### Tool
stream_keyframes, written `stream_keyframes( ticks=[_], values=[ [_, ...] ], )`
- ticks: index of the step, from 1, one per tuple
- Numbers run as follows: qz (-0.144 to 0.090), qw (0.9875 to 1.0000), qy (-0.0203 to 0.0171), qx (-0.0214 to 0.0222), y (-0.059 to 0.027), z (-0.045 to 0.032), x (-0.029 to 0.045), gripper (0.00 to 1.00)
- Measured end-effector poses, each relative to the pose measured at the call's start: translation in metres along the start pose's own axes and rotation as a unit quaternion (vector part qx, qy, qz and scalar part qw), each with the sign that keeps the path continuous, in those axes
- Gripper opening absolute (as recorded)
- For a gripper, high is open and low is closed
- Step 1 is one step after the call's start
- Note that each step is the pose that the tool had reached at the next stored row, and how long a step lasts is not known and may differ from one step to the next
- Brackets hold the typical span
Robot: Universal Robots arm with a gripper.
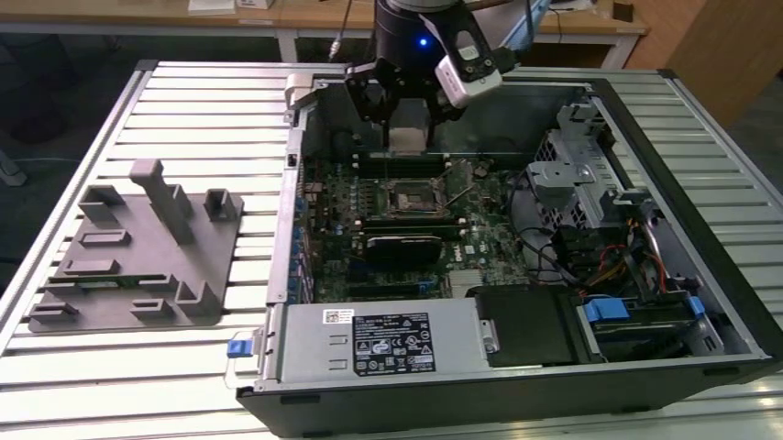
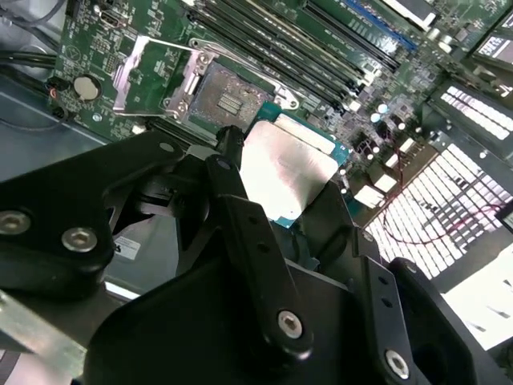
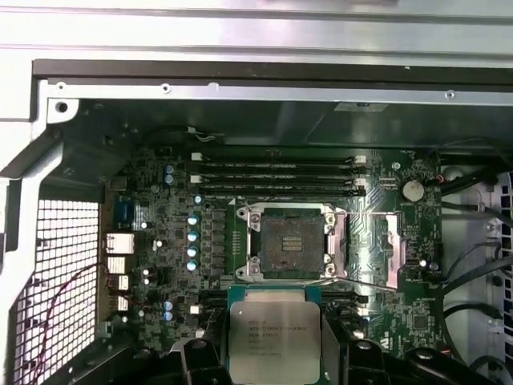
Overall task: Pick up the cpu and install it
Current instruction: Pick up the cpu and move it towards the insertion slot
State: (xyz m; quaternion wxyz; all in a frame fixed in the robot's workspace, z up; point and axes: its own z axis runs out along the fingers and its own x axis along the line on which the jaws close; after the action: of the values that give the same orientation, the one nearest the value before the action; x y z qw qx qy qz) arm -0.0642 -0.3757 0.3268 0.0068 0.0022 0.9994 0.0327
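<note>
A slatted metal table (image 1: 183,110) carries an open computer case (image 1: 490,394) and, on the exterior view's left, a grey tray (image 1: 110,275). My tool (image 1: 408,128) hangs over the motherboard, clenched on the cpu (image 1: 408,139). In the second wrist view my fingers (image 2: 240,208) flank the silver cpu (image 2: 288,172), near the open socket (image 2: 228,100). In the first wrist view the cpu (image 3: 275,333) is not seated in the socket (image 3: 288,245).

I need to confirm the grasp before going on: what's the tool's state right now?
Tool: closed on the cpu, holding it above the motherboard near the empty socket.
</note>
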Motion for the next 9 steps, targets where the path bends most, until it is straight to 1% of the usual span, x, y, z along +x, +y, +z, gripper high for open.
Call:
stream_keyframes(
  ticks=[3, 5, 6, 7, 9],
  values=[
    [0.0, 1.0, 0.0006, 0.0, -0.0001, 0.0027, -0.0034, 0.55],
    [0.0, 1.0, 0.0013, 0.0, 0.0, 0.0045, -0.0072, 0.55],
    [0.0, 1.0, 0.0033, 0.0001, 0.0001, 0.0086, -0.0154, 0.55],
    [0.0, 1.0, 0.0038, 0.0, -0.0001, 0.0115, -0.0186, 0.55],
    [0.0, 1.0, 0.0041, 0.0, -0.0003, 0.0146, -0.0207, 0.55]
  ],
)
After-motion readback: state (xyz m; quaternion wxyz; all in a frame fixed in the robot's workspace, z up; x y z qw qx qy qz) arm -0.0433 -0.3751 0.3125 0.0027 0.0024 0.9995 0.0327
